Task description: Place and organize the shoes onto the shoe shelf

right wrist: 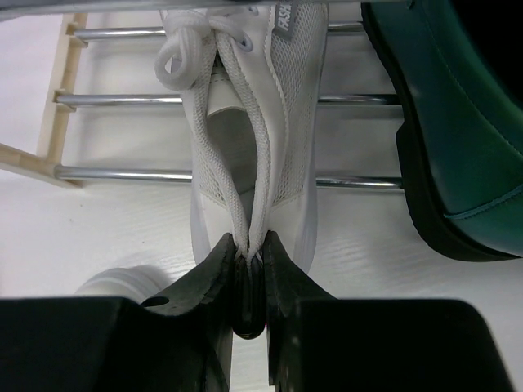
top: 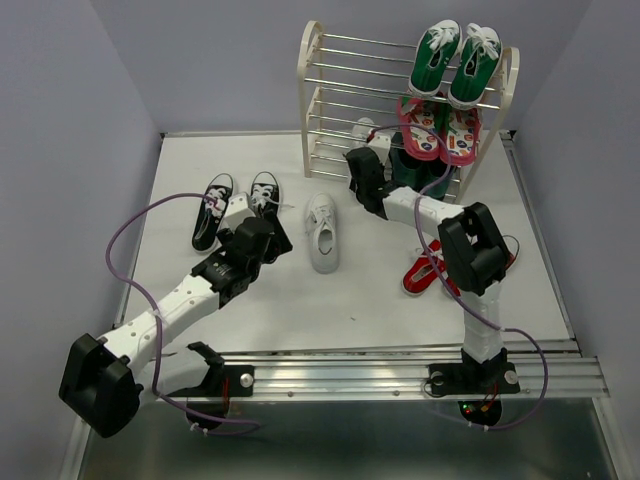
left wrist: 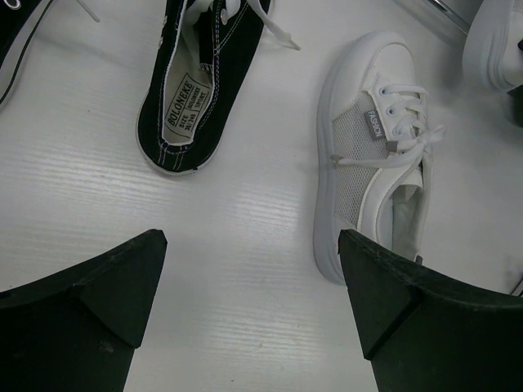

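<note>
The shoe shelf stands at the back. My right gripper is shut on the heel collar of a white sneaker. That sneaker lies toe-in on the shelf's bottom rods, its heel over the table; the gripper pinches both collar edges. The other white sneaker lies on the table, also in the left wrist view. My left gripper is open and empty, between that sneaker and the black pair, whose right shoe shows close. The red pair lies behind the right arm.
Green sneakers sit on the top tier at the right, pink slippers one tier below. A dark teal shoe lies on the bottom tier just right of the held sneaker. The shelf's left half is bare rods.
</note>
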`<state>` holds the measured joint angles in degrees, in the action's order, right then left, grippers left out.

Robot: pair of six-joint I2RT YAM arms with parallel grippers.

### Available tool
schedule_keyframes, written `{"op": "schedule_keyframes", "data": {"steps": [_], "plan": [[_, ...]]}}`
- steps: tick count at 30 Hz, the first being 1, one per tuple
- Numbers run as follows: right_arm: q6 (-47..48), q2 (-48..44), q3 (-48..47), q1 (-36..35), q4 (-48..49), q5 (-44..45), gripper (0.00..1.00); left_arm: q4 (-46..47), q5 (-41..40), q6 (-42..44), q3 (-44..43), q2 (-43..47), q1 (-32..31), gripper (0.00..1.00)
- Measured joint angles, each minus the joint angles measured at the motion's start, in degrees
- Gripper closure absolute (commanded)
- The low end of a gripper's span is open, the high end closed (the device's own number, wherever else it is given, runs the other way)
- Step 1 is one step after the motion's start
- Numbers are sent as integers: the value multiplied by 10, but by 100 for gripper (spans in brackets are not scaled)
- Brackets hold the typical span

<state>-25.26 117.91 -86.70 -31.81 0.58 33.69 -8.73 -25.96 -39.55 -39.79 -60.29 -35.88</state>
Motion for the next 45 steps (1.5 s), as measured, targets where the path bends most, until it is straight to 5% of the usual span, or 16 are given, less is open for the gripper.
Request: {"op": "schedule_keyframes", "data": {"steps": [29, 42, 45], "plan": [[9, 51, -54, 29, 1, 3, 98, 12, 32, 0, 0, 0, 15, 1], [-1, 62, -68, 33, 12, 19, 60, 12, 42, 1, 0, 0, 19, 1], [-3, 62, -68, 33, 13, 20, 41, 12, 46, 1, 0, 0, 19, 1]]}}
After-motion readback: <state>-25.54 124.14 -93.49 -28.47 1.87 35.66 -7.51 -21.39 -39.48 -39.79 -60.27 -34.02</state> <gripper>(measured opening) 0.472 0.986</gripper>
